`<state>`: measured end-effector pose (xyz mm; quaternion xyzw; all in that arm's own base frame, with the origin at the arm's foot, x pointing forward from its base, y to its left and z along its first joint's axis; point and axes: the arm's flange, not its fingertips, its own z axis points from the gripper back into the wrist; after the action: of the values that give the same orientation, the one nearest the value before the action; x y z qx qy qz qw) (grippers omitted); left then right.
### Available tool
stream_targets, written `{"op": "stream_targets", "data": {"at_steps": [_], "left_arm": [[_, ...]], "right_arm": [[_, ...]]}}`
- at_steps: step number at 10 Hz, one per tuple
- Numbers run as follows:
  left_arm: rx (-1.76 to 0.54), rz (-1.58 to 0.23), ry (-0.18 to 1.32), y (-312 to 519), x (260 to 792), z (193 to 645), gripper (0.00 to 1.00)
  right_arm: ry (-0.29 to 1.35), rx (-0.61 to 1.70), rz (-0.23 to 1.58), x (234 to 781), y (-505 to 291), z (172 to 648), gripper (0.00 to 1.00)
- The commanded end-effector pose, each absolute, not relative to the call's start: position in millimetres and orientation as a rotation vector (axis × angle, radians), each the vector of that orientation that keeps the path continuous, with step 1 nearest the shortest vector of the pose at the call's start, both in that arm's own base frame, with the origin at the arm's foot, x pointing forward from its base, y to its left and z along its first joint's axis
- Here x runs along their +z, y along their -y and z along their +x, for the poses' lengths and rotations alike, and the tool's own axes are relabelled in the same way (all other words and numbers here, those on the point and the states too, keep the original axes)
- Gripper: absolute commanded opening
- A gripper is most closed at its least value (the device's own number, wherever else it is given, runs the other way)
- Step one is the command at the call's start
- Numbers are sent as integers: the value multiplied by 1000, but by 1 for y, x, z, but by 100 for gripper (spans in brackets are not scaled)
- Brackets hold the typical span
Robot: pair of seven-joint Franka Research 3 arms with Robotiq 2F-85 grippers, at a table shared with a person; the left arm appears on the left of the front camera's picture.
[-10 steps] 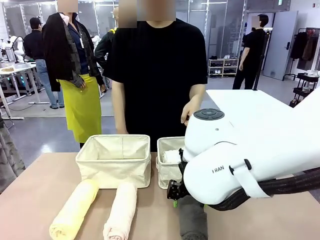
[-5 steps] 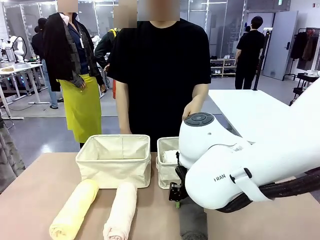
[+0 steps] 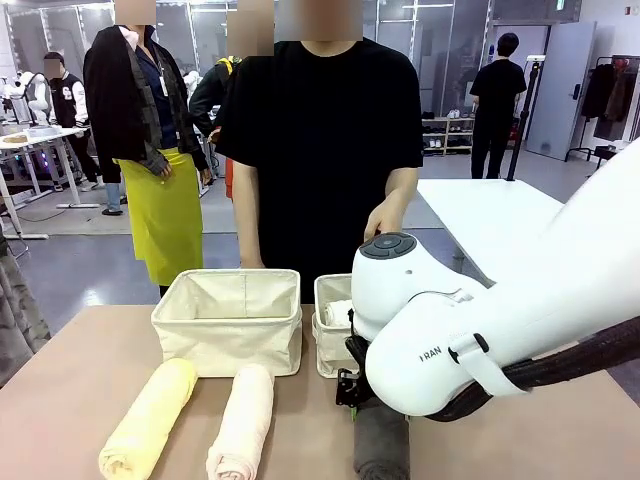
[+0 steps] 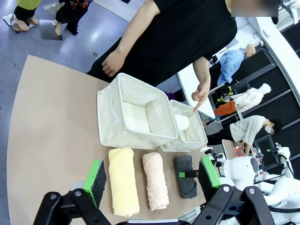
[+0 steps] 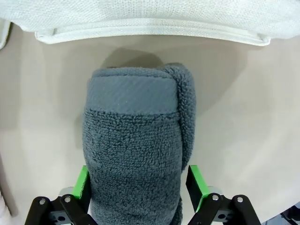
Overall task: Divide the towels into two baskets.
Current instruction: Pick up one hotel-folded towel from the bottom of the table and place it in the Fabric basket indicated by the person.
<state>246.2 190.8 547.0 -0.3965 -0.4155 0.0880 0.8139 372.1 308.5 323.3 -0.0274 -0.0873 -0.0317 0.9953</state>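
The dark grey towel (image 5: pixel 133 154) lies on the table just in front of the right basket (image 3: pixel 330 350). My right gripper (image 5: pixel 140 190) is down over it, open, with a green pad on either side of the roll. The white towel (image 3: pixel 340 313) rests inside that basket. The pale yellow towel (image 3: pixel 150 420) and pale pink towel (image 3: pixel 242 425) lie side by side in front of the left basket (image 3: pixel 230 345), which shows nothing inside it. My left gripper (image 4: pixel 152 173) hangs high above the table, open and holding nothing.
A person in a black shirt stands at the far edge behind the baskets, one hand (image 4: pixel 201 93) pointing down toward the right basket (image 4: pixel 192 138). My bulky right arm (image 3: pixel 470 340) covers the table's right side. Bare tabletop lies left of the yellow towel.
My right arm has swung left and lower over the dark grey towel. The towels and baskets have stayed put.
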Motion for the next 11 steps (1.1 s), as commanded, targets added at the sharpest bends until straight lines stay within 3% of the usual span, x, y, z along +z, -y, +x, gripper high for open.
{"op": "stream_targets", "data": {"at_steps": [1,2,3,4,5,6,8,11], "left_arm": [[185,-862,900,-192,549,248,100],[185,-862,900,-192,549,248,100],[185,-862,900,-192,549,248,100],[185,-862,900,-192,549,248,100],[185,-862,900,-192,549,248,100],[185,-862,900,-192,549,248,100],[185,-862,900,-192,549,248,100],[185,-862,900,-192,549,248,100]], "right_arm": [[191,-111,-62,311,-317,377,95],[184,-112,-61,311,-316,377,81],[182,-111,-55,313,-316,376,76],[180,-107,-53,314,-316,375,61],[179,-106,-52,315,-316,375,56],[175,-108,-49,316,-316,375,42],[187,-111,-35,334,-312,372,28],[186,-16,7,402,-299,350,28]]}}
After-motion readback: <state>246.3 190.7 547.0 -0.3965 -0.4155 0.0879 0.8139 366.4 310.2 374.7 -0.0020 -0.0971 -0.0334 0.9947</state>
